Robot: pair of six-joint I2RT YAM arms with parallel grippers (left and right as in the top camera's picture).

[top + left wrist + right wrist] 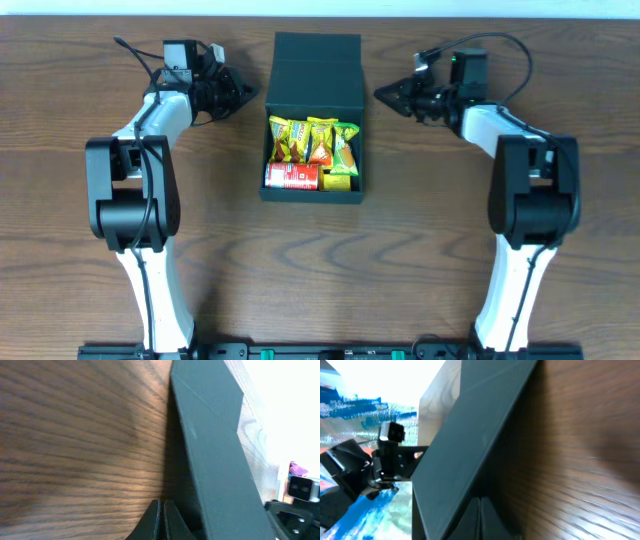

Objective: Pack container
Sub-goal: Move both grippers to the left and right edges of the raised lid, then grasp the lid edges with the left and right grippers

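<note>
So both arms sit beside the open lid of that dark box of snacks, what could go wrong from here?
The shut left gripper and right gripper flank the hinged flap lid of the dark teal-black matte square box; an uneven push could twist or slide it on the wooden table. The yellow-orange snack packets might bulge up and keep the lid from closing.

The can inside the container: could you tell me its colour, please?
The can is red, seen best in the overhead view.
</note>
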